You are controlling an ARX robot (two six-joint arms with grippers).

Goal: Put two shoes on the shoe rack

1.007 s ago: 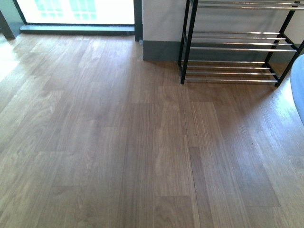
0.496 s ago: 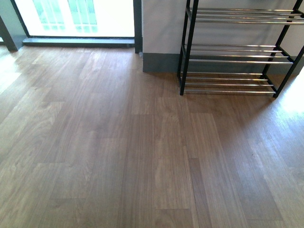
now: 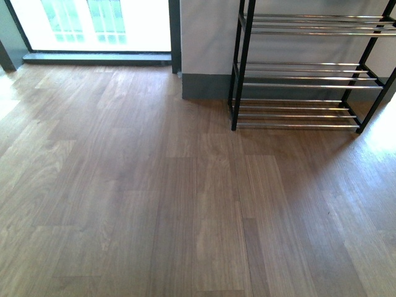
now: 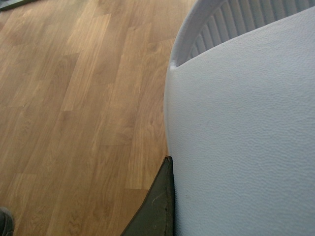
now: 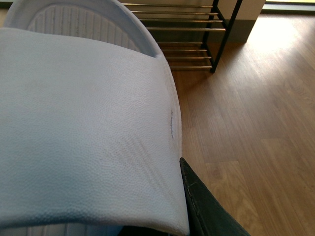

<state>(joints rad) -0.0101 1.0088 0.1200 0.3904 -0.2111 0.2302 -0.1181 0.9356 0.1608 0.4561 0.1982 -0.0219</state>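
- Biggest thing on my front cam is the wood floor [image 3: 154,198], brown planks filling nearly the whole shot, with neither arm showing in it.
- Next is the shoe rack [image 3: 303,68], standing at the far right against the pale wall [image 3: 207,37]. It's got a black frame and chrome rods, and I can see three shelves with nothing on them. The right wrist cam catches a bit of it too [image 5: 197,29].
- There's a bright window [image 3: 93,21] at the far left, running down to the floor.
- The left wrist cam is mostly filled by a white textured shoe upper [image 4: 246,137], pressed up against a dark gripper finger [image 4: 157,206]. Looks clamped, but I can't tell how wide the jaws sit.
- Same story on the right: the other white upper [image 5: 83,123] sits against a dark finger [image 5: 206,206], with the ribbed insole showing at its end. Can't judge the opening there either.
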